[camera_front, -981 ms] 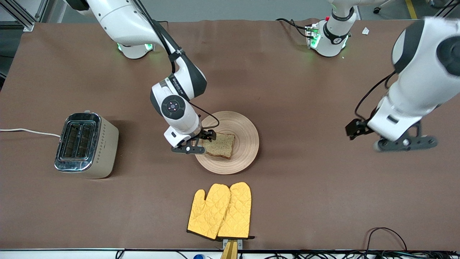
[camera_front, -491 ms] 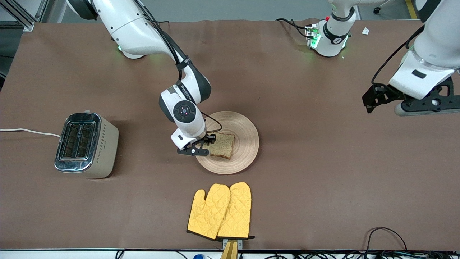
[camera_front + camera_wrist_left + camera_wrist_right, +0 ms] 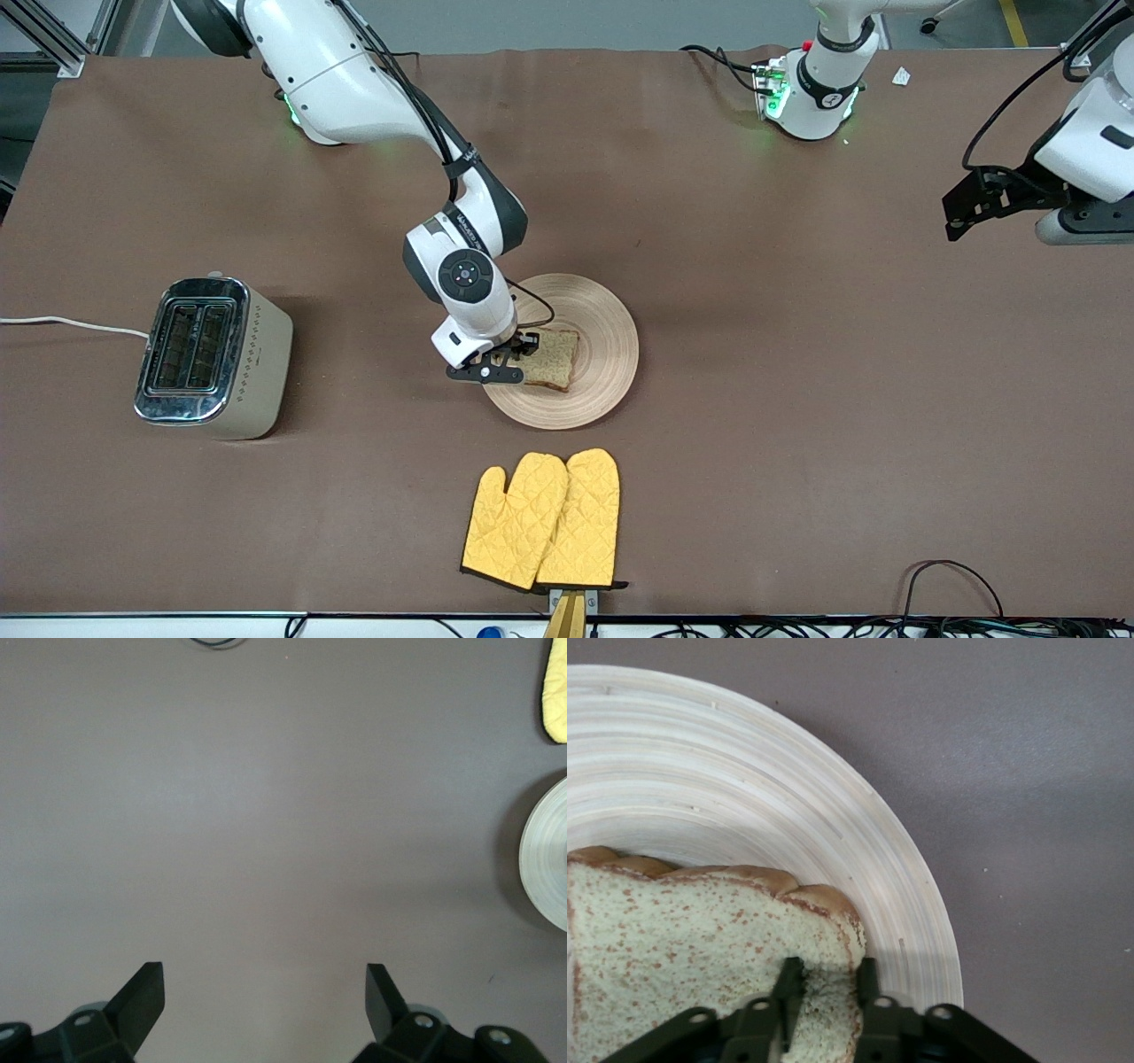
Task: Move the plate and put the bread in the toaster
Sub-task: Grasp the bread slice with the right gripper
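Observation:
The bread [image 3: 556, 357] lies flat on the wooden plate [image 3: 607, 323] in the middle of the table. My right gripper [image 3: 521, 359] is low over the plate's rim toward the right arm's end and is shut on the bread's crust edge. In the right wrist view its fingers [image 3: 788, 979] pinch the slice [image 3: 700, 930] on the plate [image 3: 744, 780]. The toaster [image 3: 213, 354] stands toward the right arm's end, slots up and empty. My left gripper [image 3: 966, 206] is open and empty, raised over bare table at the left arm's end. The left wrist view shows that gripper [image 3: 264, 988] over bare table, with the plate's rim [image 3: 547, 855] at its edge.
A pair of yellow oven mitts [image 3: 545, 520] lies nearer the front camera than the plate; one also shows in the left wrist view [image 3: 556, 691]. The toaster's white cord [image 3: 71, 324] runs off the table's end. Cables lie along the near edge [image 3: 948, 576].
My right gripper has slid a little onto the plate and closed on the bread's edge. My left arm has lifted and swung away toward its end of the table.

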You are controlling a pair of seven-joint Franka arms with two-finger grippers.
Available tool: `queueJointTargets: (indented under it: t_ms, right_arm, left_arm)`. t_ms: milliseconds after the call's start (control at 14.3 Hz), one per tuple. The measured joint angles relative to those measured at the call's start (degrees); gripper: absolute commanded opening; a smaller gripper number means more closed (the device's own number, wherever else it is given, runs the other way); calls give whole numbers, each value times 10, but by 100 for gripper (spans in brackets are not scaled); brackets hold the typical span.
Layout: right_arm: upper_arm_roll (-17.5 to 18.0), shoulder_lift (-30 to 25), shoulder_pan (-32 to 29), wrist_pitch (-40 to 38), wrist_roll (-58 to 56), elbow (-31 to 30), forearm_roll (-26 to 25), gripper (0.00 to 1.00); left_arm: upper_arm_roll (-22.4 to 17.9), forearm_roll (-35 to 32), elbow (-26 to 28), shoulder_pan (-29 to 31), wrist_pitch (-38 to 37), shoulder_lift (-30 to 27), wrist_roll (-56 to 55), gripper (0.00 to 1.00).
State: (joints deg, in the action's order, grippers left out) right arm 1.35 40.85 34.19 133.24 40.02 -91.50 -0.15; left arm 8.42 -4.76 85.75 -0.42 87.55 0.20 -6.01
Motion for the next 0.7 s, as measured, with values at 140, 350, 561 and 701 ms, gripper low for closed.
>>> queueJointTargets:
  t_ms: [140,350,561,701]
  right_arm:
    - [-1,0,0,-1,2,1,0,0]
    - [-3,0,0,-1,4,4,0,0]
    - [-13,-2,0,-21,14,17,0,0]
    - [-23,-16,0,-70,17,41,0,0]
  left_arm:
    - [0,0,5,3,-7,-4,0,100]
    - [0,1,8,3,-7,-4,0,100]
    - [0,1,11,3,-7,-4,1,100]
    - [0,1,12,3,-7,-4,1,100]
